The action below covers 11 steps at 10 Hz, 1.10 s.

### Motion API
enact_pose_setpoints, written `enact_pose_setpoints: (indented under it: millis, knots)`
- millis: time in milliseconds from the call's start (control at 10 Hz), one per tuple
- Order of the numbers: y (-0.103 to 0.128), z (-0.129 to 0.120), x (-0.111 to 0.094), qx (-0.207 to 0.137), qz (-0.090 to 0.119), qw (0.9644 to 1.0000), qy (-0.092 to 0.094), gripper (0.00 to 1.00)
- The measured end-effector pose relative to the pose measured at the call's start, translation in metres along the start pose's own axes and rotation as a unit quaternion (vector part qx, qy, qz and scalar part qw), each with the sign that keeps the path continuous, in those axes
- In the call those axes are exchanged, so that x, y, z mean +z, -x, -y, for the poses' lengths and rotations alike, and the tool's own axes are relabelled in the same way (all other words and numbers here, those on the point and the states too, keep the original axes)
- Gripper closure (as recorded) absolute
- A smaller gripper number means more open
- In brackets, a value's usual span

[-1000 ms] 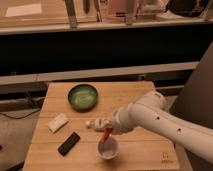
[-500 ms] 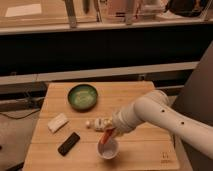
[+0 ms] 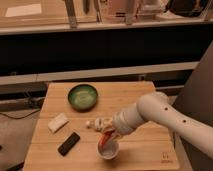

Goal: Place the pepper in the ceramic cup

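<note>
Over the ceramic cup, apparently, the hand, clenched on the pepper.

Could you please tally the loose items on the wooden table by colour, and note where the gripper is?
Green: 1, the green bowl
White: 3, the ceramic cup, the patterned bottle-like object, the flat white block
Black: 1, the black bar
Orange-red: 1, the pepper, at the cup's rim
Total: 6
The gripper is just above the cup.
</note>
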Motion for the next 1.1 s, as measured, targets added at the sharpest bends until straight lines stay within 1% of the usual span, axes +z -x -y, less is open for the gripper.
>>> enact_pose_setpoints:
  millis: [300, 500, 800, 1100]
  knots:
    - [0.006, 0.002, 0.000, 0.014, 0.026, 0.9995, -0.008, 0.99]
    - [0.010, 0.004, -0.001, 0.020, 0.040, 0.9989, -0.014, 0.99]
    - [0.017, 0.008, -0.005, 0.032, 0.063, 0.9971, -0.028, 0.99]
    - [0.024, 0.010, -0.009, 0.047, 0.085, 0.9944, -0.043, 0.99]
